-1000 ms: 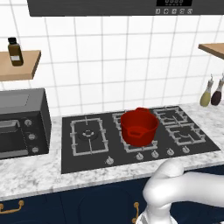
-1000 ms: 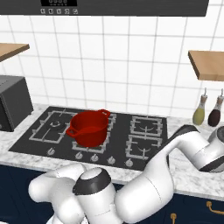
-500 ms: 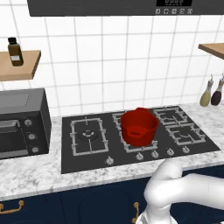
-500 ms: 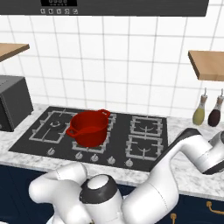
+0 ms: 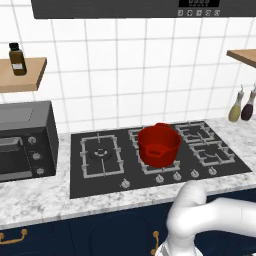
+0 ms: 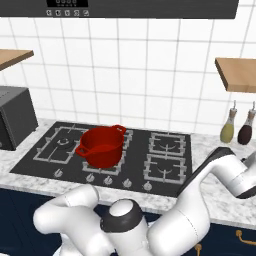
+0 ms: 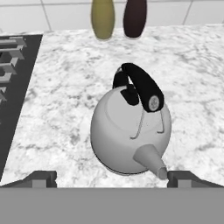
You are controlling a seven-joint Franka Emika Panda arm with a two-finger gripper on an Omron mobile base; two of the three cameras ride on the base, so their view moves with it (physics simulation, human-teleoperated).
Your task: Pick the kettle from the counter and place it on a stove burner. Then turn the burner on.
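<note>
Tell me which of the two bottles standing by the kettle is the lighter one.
The olive-yellow bottle, nearer the cooktop. The other bottle beside it is dark, almost brown-black. Both stand at the tiled wall beyond the kettle.

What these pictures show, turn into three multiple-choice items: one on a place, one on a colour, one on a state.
1. The kettle stands: A on the stove; B on the counter; C on a shelf.
2. The pot is: A red; B blue; C silver.
3. The gripper is: A shut on the kettle's handle; B shut on the pot; C open.
Answers: B, speckled marble lies all around the kettle in the hand view; A, its body is plainly red; C, the fingertips stand wide apart, gripping nothing.
</note>
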